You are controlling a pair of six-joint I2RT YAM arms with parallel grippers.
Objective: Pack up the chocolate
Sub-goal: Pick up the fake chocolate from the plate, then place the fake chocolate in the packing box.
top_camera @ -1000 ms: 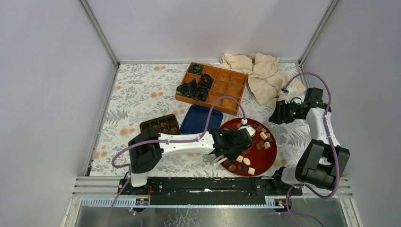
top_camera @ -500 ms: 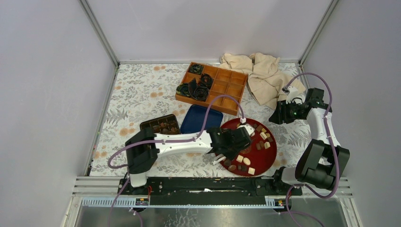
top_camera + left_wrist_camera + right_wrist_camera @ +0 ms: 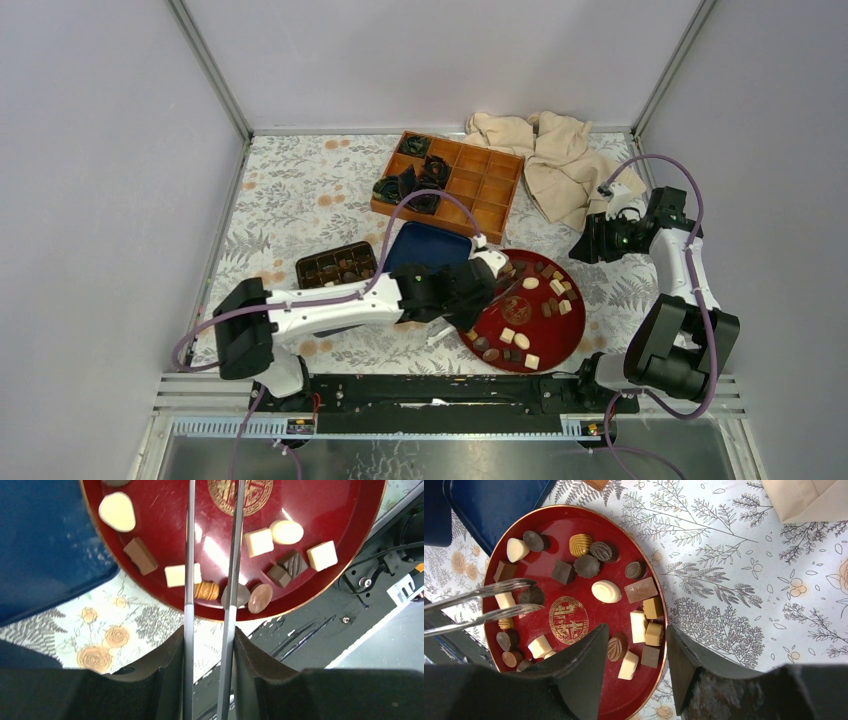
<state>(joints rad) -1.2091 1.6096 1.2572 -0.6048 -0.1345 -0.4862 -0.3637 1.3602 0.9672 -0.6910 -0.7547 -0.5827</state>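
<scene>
You're looking at a lab test cell: plain grey panel walls (image 3: 90, 180) in aluminium framing (image 3: 210, 70), a floral tablecloth (image 3: 300, 190), two arms bolted to a black base rail (image 3: 440, 392).

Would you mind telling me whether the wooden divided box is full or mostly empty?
Mostly empty: the wooden box holds black paper cups only at its left end; other compartments look bare.

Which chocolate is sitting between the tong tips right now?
The dark round one just left of the plate's gold emblem. It alone lies at the tongs' tips; whether it is gripped, I cannot tell.
</scene>
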